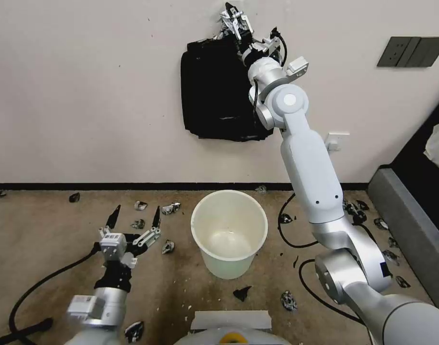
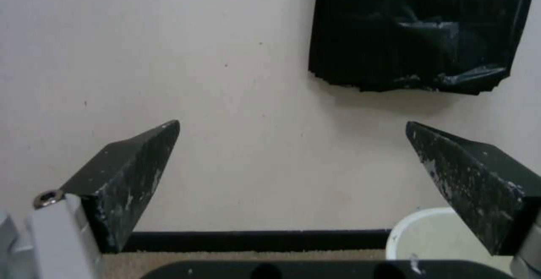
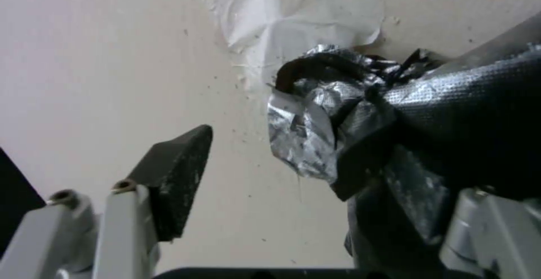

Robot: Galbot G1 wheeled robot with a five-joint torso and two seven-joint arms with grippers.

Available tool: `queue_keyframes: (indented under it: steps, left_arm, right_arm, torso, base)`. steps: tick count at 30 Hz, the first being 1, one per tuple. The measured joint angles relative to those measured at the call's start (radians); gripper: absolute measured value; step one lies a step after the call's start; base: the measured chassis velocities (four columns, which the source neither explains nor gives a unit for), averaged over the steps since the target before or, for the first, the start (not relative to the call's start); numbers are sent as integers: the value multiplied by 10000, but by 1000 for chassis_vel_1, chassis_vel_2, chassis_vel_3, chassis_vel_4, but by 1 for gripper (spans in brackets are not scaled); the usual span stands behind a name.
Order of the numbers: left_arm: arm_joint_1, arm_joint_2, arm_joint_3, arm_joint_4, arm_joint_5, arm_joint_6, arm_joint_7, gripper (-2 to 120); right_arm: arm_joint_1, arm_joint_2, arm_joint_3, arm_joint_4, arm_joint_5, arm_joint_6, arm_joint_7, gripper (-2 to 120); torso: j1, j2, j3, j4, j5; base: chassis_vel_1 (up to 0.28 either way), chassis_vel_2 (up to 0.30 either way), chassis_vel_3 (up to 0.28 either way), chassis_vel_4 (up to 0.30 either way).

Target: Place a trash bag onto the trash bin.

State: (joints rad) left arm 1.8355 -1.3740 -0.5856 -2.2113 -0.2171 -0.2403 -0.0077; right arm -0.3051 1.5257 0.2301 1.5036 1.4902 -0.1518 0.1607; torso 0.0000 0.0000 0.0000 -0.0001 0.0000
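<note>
Up on the wall, your right gripper [image 1: 232, 17] sits at the bunched, silvery top of the bundle of black bags [image 1: 214, 91], its fingers apart; in the right wrist view one finger [image 3: 177, 173] stands clear beside the crinkled knot [image 3: 321, 114], while the other is hidden behind the plastic. You cannot tell a single trash bag from the rest of the bundle. Your left gripper [image 1: 134, 216] hangs low over the carpet [image 1: 47, 249], its fingers spread wide and holding nothing. Just to its right, the trash bin [image 1: 229, 235] stands upright on the floor, unlined, amid small black scraps [image 1: 169, 208].
</note>
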Motion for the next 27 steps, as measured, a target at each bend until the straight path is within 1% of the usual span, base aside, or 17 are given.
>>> queue_keyframes:
  steps: [3,4,5,7,9,11,12,14,15,16,17,18,19,20,23,26,27]
  left_arm:
    - [-1,0,4,-18,-2,11,-3,100]
    - [-9,-7,19,-34,-3,33,-11,100]
    - [-17,-10,25,-46,-3,46,-20,100]
    - [-17,-10,25,-46,-3,46,-20,100]
    - [-26,-12,26,-52,-4,55,-31,100]
    - [-26,-12,26,-52,-4,55,-31,100]
    - [-29,-10,25,-53,-20,57,-38,100]
    - [-33,-9,24,-49,-40,57,-44,100]
    - [-33,-9,24,-49,-40,57,-44,100]
    - [-36,-1,22,-46,-45,56,-45,100]
    - [-36,-1,22,-46,-45,56,-45,100]
    - [-45,9,14,-39,-50,56,-52,100]
    - [-45,9,14,-39,-50,56,-52,100]
    - [-55,25,-10,-36,-57,57,-68,100]
    - [-56,65,-43,-38,-107,58,-80,100]
    - [-41,110,-114,-58,-176,60,-88,100]
    - [-29,117,-144,-62,-205,60,-90,100]
  right_arm:
    - [-2,0,4,-6,-1,-2,-44,69]
    - [-2,10,14,-49,-12,-5,-132,59]
    - [6,38,29,-94,-23,-6,-164,54]
    - [6,38,29,-94,-23,-6,-164,54]
    - [12,76,57,-162,-46,-6,-207,43]
    - [12,76,57,-162,-46,-6,-207,43]
    - [-33,108,83,-196,-99,-7,-246,31]
    - [-95,120,86,-198,-155,-7,-272,21]
    - [-95,120,86,-198,-155,-7,-272,21]
    - [-114,131,88,-201,-199,-10,-289,16]
    - [-114,131,88,-201,-199,-10,-289,16]
    - [-118,148,112,-200,-242,-132,-296,8]
    - [-118,148,112,-200,-242,-132,-296,8]
    - [-118,164,136,-187,-302,-253,-338,2]
    - [-85,191,171,-207,-419,-314,-434,0]
    - [-76,203,203,-300,-850,-290,-842,0]
    - [-160,177,172,-294,-1189,-173,-1247,0]
  torso:
    - [0,0,0,0,0]
    - [0,0,0,0,0]
    - [0,0,0,0,0]
    - [0,0,0,0,0]
    - [0,0,0,1,0]
    - [0,0,0,1,0]
    - [0,0,-1,1,0]
    - [0,0,0,0,0]
    - [0,0,0,0,0]
    - [0,0,0,1,0]
    - [0,0,0,1,0]
    - [0,0,0,1,0]
    - [0,0,0,1,0]
    - [0,0,0,1,0]
    - [-1,0,0,1,0]
    - [0,0,0,1,0]
    - [-1,0,0,1,-1]
  base:
    - [0,0,0,0]
    - [0,0,0,0]
    - [0,0,0,0]
    - [0,0,0,0]
    - [0,0,0,0]
    - [0,0,0,0]
    - [0,0,0,0]
    - [0,0,0,0]
    - [0,0,0,0]
    - [0,0,0,0]
    - [0,0,0,0]
    - [0,0,0,0]
    - [0,0,0,0]
    - [0,0,0,0]
    - [0,0,0,0]
    - [0,0,0,0]
    - [0,0,0,0]
